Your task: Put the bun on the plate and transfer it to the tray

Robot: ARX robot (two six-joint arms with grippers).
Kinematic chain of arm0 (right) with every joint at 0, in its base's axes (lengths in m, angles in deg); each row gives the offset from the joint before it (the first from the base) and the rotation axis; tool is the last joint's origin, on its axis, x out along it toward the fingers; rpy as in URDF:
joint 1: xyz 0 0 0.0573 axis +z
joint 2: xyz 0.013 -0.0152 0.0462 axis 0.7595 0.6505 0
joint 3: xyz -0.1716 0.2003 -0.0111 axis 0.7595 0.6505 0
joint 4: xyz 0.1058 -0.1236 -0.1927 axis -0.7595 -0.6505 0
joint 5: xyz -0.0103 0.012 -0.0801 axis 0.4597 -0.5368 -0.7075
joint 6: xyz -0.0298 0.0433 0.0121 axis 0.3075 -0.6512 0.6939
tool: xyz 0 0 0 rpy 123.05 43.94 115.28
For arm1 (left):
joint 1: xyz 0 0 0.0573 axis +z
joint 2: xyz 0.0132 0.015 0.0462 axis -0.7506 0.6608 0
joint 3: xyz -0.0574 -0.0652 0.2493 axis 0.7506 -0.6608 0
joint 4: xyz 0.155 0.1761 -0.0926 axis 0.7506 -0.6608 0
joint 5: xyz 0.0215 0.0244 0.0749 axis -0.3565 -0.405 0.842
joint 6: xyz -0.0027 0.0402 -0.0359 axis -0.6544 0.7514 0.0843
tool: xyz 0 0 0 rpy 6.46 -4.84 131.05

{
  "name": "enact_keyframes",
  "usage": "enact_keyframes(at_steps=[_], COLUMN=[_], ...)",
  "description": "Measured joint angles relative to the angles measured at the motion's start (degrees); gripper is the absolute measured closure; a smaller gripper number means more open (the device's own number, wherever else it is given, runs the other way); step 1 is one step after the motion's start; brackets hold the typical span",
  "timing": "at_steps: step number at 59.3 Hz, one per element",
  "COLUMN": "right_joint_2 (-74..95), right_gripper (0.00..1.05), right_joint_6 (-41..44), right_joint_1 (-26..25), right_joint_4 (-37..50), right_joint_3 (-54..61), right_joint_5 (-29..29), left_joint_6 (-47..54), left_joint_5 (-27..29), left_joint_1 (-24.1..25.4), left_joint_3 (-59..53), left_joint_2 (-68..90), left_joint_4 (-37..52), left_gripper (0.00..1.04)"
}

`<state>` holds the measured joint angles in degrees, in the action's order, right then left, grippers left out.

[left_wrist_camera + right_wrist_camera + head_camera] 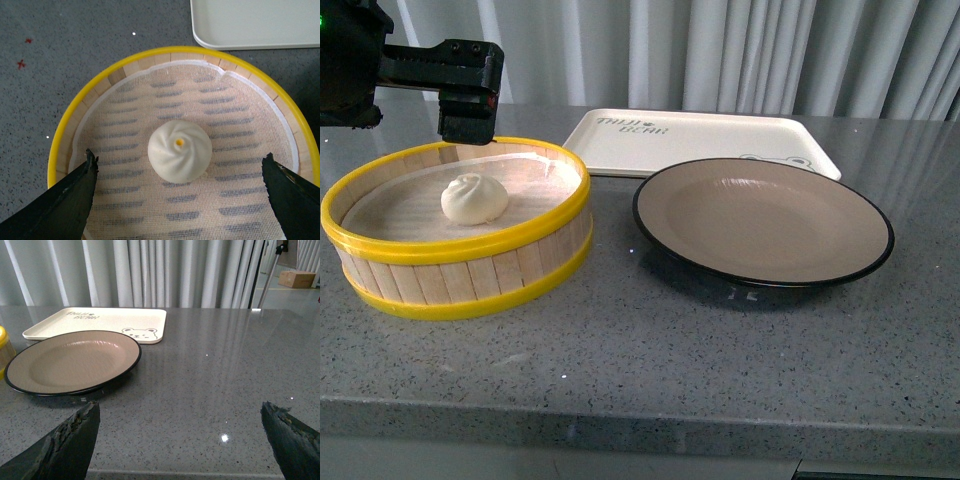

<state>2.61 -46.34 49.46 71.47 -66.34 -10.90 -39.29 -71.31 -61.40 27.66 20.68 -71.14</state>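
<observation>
front: across counter [650,350] | left wrist: downward | right wrist: low, shares front's plate [70,360]

Grey speckled countertop [650,370] stands before pale pleated curtains [720,50].

A round wooden steamer [470,275] with yellow rims at top and bottom stands on the left part of the speckled grey bench [650,370]. Its wall is built of upright pale slats, and its floor is covered by a thin white mesh liner [240,150] through which rows of dark slots show. Behind the bench hangs a pleated grey-white curtain [720,50], and two small red specks [21,63] mark the stone beside the steamer. In the right wrist view, past the curtain's edge, a cardboard box [296,278] sits on a shiny floor near a slanting metal pole [269,272].
</observation>
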Motion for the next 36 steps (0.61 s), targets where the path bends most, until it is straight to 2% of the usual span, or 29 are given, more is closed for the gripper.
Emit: enact_keyframes(at_steps=[19, 36], right_joint_2=[0.0, 0.0], right_gripper=[0.08, 0.08], right_joint_6=[0.0, 0.0], right_joint_1=[0.0, 0.0], right_joint_4=[0.0, 0.0], right_joint_3=[0.0, 0.0], right_joint_5=[0.0, 0.0], left_joint_6=[-2.2, -3.6], left_joint_5=[-0.4, 1.4], left_joint_1=[-2.7, -3.7], left_joint_3=[0.6, 5.9], left_joint_2=[2.4, 7.3], left_joint_4=[-1.8, -0.4], left_gripper=[0.07, 0.07])
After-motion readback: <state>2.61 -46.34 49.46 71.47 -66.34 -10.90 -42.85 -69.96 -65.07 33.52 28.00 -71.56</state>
